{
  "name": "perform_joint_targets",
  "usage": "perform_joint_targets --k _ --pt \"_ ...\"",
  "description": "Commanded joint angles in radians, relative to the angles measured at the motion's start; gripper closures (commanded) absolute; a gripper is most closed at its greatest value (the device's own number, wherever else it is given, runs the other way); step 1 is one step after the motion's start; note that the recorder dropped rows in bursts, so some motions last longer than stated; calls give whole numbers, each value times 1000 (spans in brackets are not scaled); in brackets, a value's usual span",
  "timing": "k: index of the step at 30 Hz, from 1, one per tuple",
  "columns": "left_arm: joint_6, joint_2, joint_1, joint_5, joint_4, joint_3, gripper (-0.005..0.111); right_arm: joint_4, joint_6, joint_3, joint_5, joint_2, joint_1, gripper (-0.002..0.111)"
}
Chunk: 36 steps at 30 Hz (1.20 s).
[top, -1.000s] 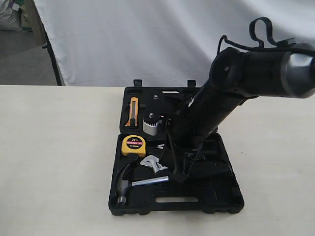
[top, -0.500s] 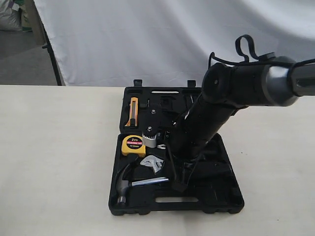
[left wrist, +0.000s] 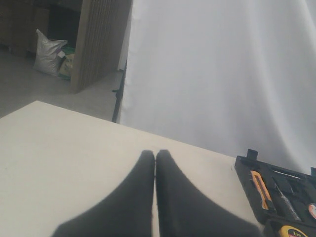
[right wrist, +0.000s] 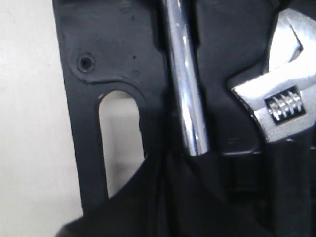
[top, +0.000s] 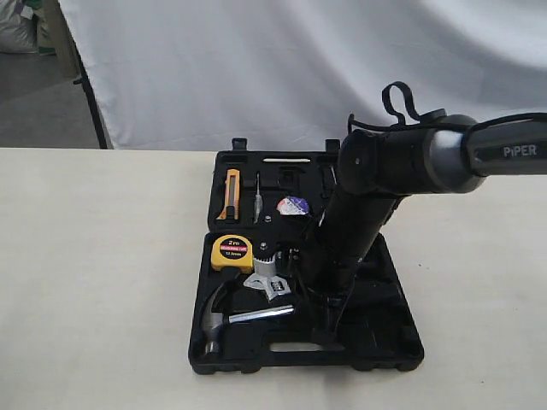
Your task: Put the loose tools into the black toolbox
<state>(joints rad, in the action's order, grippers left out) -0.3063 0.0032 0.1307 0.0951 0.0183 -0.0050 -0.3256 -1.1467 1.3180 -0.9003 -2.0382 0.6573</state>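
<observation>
white cloth (top: 214, 68) hangs behind a pale worktop (top: 94, 273), where the black toolbox (top: 385, 342) lies open with both halves flat. both loose tools lie in its near half. the claw hammer (top: 256, 315) has its steel head toward the left front corner and its shaft running rightward. its long axis lies roughly along the front edge, beside the oblong slot (top: 306, 347). the adjustable wrench (top: 268, 285) lies just behind it, silver head toward the left, near the yellow tape measure (top: 232, 251). its black shaft passes under the arm, so it looks roughly parallel to the hammer.

the right hand (right wrist: 168, 197) is pressed together low over the hammer's sleeved end. whether it pinches the sleeve or merely rests by it, i cannot tell. the left hand (left wrist: 155, 155) is pressed together too, empty, above bare worktop apart from the tools.

my reading is that the stowing step is almost done. the next move calls for checking that both tools sit down in their recesses, perhaps with a gentle downward press. after that comes a straight lift clear, without dragging the shaft.
</observation>
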Motion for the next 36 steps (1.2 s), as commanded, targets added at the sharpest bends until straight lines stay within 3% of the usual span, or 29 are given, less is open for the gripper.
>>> perform_joint_targets --k 1,8,24,36 --pt "-5 -3 25 -7 4 -3 106 41 9 -3 -14 26 -1 104" --pt "-5 -3 25 -7 4 -3 106 36 21 11 13 98 -1 104" --pt "-5 -3 25 -7 4 -3 106 103 19 10 64 -59 -1 104" --pt "-5 -3 25 -7 4 -3 106 48 76 136 -121 -59 -1 104"
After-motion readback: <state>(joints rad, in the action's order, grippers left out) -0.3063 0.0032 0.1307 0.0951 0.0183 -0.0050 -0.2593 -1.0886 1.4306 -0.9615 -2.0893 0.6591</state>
